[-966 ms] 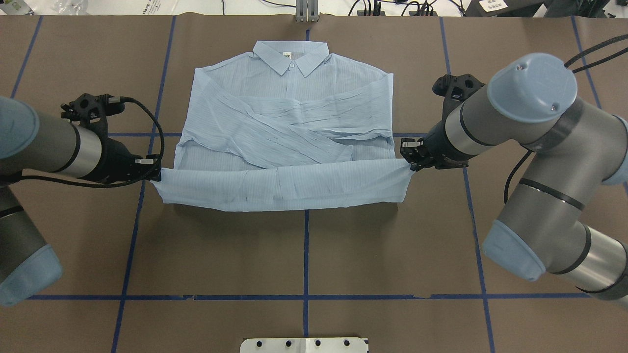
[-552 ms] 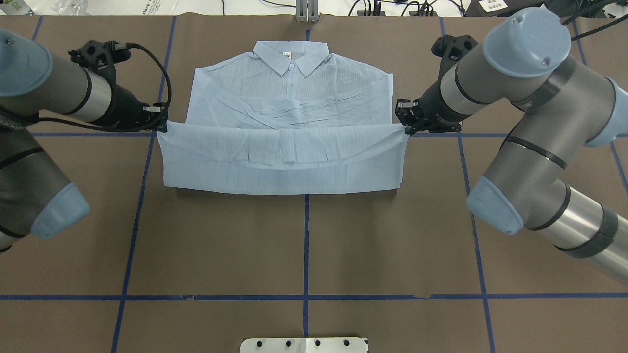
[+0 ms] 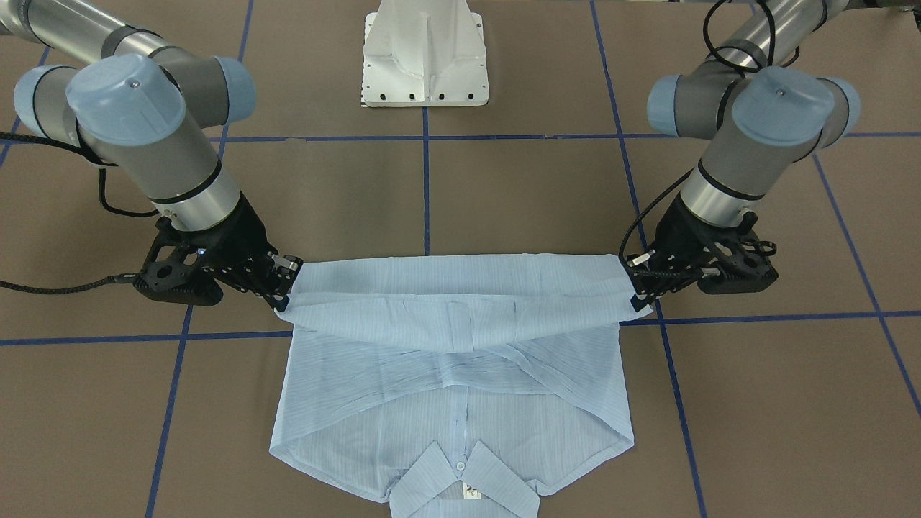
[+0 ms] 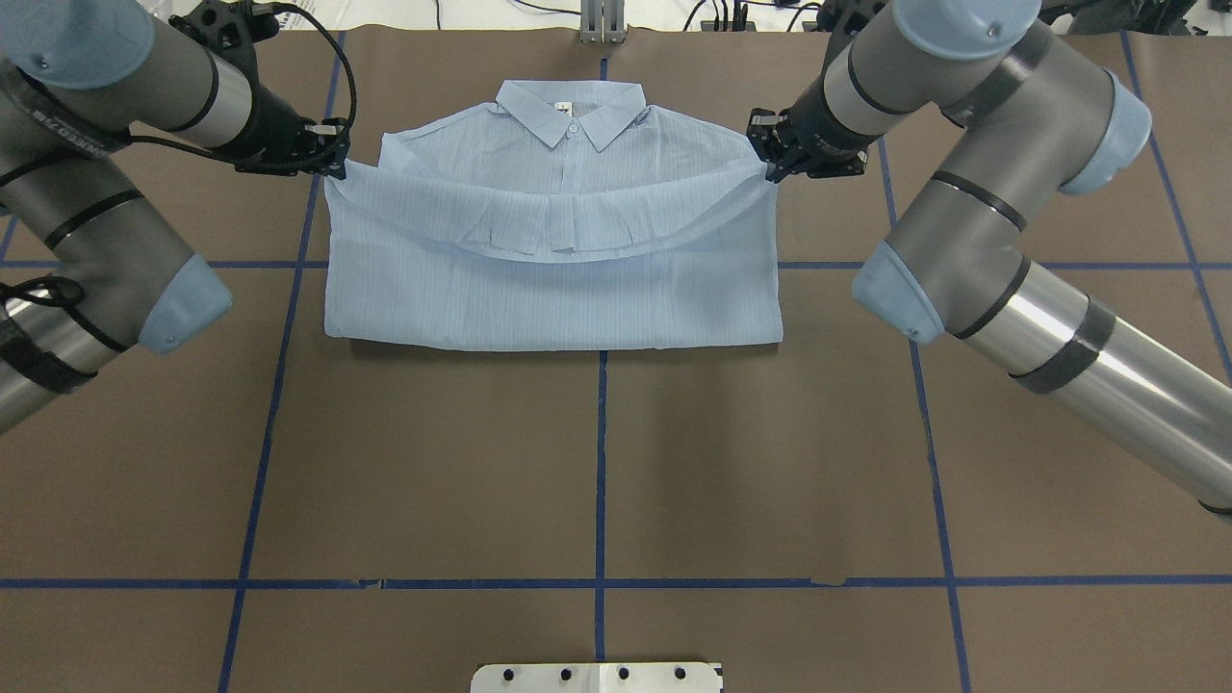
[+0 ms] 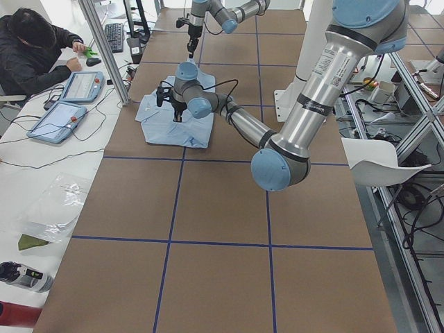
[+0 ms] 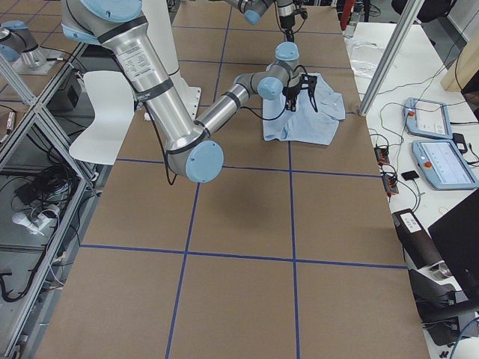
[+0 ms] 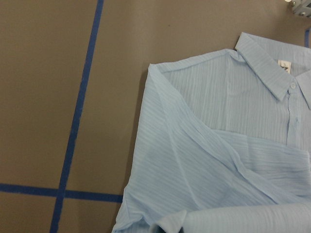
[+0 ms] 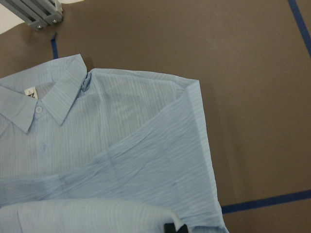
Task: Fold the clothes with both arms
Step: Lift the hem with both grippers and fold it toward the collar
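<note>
Seen from the front, the left arm (image 3: 748,144) and right arm (image 3: 144,144) each hold a bottom corner of the pale blue shirt (image 3: 460,374), jaws closed tight on the cloth, above the brown worktop (image 3: 504,201). From overhead, the raised hem (image 4: 568,231) sags between them across the chest, short of the collar (image 4: 570,108). Both wrist cameras look down on the crossed sleeves (image 7: 204,160).

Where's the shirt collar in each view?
Front-facing: collar at bottom centre.
Overhead: top centre.
Exterior left: the shirt shows, but the collar is too small to tell.
Exterior right: likewise, only the shirt.
Left wrist: upper right.
Right wrist: upper left.
Landmark: neck label inside the collar, in all but the side views.
</note>
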